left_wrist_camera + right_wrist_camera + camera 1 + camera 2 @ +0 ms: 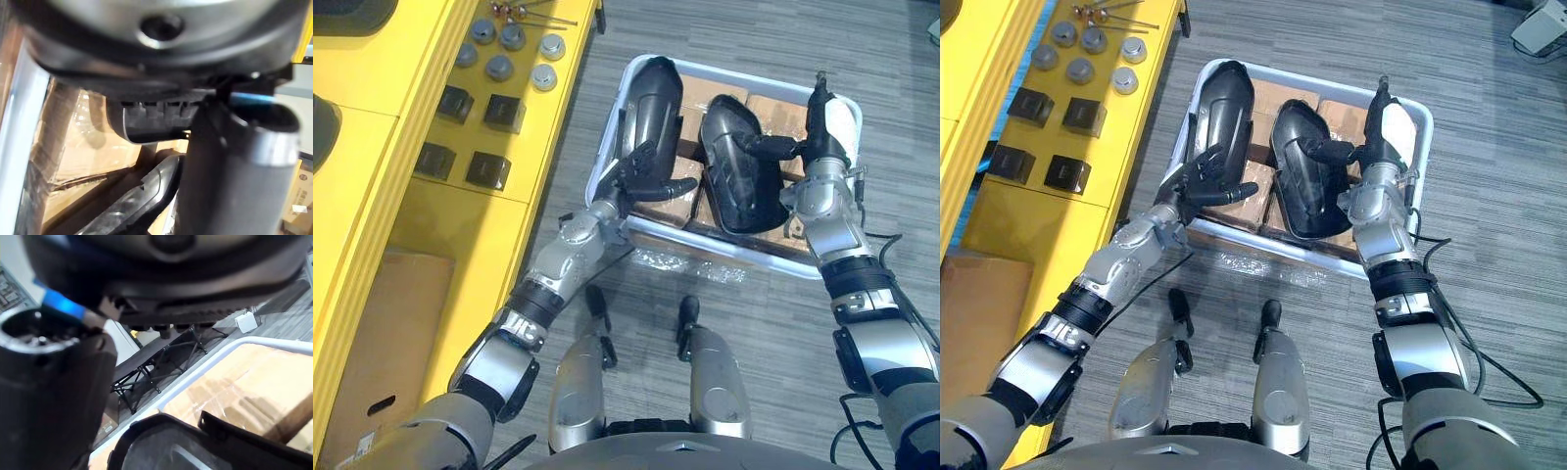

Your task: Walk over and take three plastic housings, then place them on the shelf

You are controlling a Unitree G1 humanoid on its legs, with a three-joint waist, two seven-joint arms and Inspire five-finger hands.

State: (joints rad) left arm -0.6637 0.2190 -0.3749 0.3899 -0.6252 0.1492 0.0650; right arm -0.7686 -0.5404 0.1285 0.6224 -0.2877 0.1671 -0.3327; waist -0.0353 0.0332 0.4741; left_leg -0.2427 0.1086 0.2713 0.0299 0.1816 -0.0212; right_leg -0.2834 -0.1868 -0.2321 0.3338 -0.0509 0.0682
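Black housings (651,98) lie near spread left robot hand (638,176), right robot hand (820,147) (eye views add shelf (372,78)).

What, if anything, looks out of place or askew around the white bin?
A crumpled piece of clear film lies on the floor beside the white bin's near wall. Inside, the left housing and the right housing rest loosely on wrapped boxes at differing angles; no damage shows.
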